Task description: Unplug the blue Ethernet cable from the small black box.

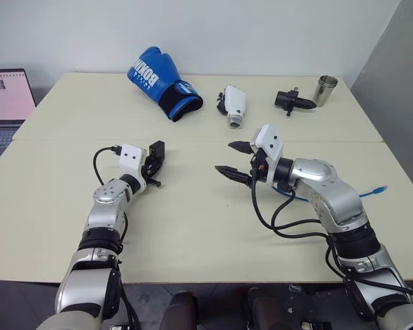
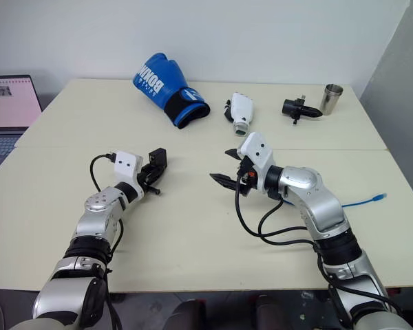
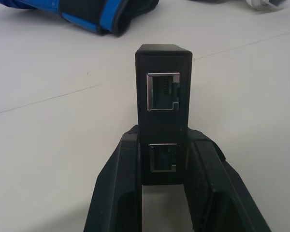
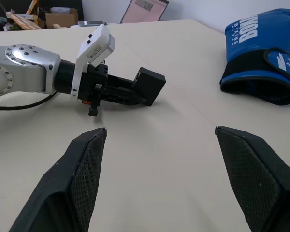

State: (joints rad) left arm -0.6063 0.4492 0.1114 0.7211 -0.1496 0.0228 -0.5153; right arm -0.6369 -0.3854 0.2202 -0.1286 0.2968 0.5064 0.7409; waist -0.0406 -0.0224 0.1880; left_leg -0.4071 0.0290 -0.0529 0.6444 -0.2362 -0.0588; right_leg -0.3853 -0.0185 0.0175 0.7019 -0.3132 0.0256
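Already the thin bright-blue Ethernet cable [image 1: 372,190] lies loose on the table at right of the head view, behind the right gripper [image 1: 235,159], whose fingers gape empty. Left of centre, the left gripper [image 3: 163,166] clamps the small matte-black box [image 3: 163,96], its ports bare.

small black box [image 3: 163,108]: matt black plastic, its two ports lined with bright metal. fingers [image 4: 87,164] of the right gripper [image 4: 160,180]: black, faced with a fine mesh texture. boxing glove [image 1: 162,81]: glossy blue leather-like skin (black cloth cuff). cup [image 1: 325,90]: brushed metal. table [image 1: 193,220]: smooth, matt, cream. blue ethernet cable [image 1: 369,192]: smooth plastic sheath.
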